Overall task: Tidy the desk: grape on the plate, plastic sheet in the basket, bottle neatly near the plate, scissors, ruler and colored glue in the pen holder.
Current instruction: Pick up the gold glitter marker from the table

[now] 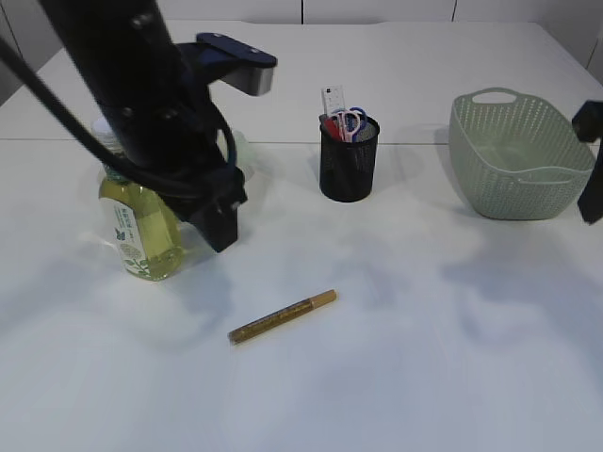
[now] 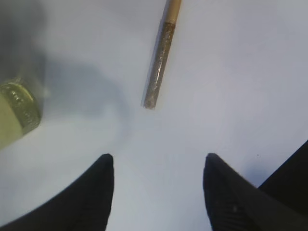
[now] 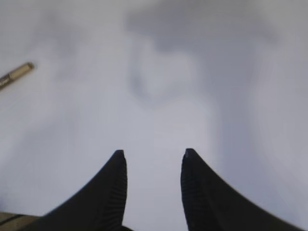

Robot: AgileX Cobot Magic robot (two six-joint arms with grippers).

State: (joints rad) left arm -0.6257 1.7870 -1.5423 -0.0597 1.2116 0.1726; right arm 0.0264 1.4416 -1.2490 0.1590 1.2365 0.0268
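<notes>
Matt white table (image 1: 424, 330), glittery glue pen (image 1: 282, 316)

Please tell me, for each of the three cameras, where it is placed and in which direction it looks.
Exterior view: in front of the table, looking down at a slant at the bottle, pen holder and basket; the left arm shows.
Left wrist view: above the table, looking down past the open left gripper at the glue pen.
Right wrist view: looking down past the open right gripper at bare table.
All three views show the glue pen.
</notes>
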